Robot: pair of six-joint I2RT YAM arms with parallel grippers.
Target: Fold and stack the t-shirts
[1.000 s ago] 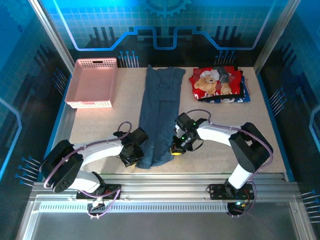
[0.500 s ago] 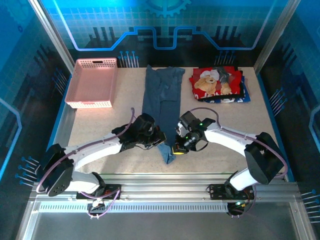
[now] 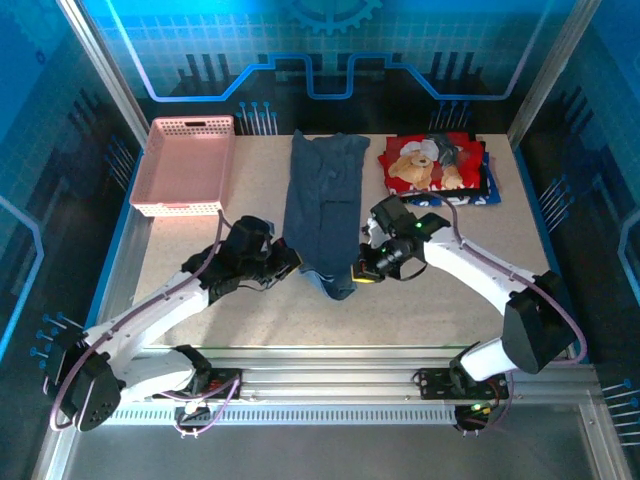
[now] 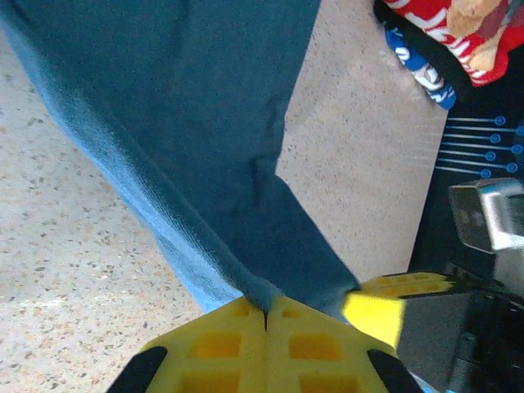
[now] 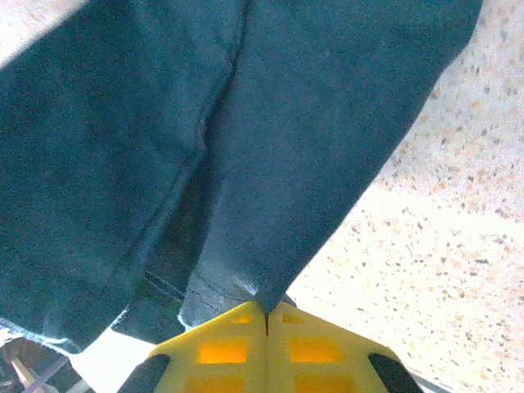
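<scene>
The slate-blue t-shirt (image 3: 322, 195) lies as a long narrow strip down the middle of the table, its near end lifted off the surface and hanging in a fold. My left gripper (image 3: 292, 256) is shut on the left corner of that end, its yellow fingertips (image 4: 266, 315) pinching the cloth (image 4: 213, 123). My right gripper (image 3: 362, 273) is shut on the right corner, with the fabric (image 5: 311, 123) drawn up from the closed tips (image 5: 266, 309). A stack of folded t-shirts (image 3: 432, 165), red teddy-bear print on top, sits at the far right.
A pink lattice basket (image 3: 185, 165) stands at the far left. Bare speckled table (image 3: 200, 300) lies near the arms on both sides. The folded stack's red and blue edges (image 4: 446, 49) are close beyond the strip's right side. Metal frame posts border the table.
Both grippers have moved away from the near edge toward the far side, carrying the shirt's near end up and over. The strip now looks shorter, its bottom doubled.
</scene>
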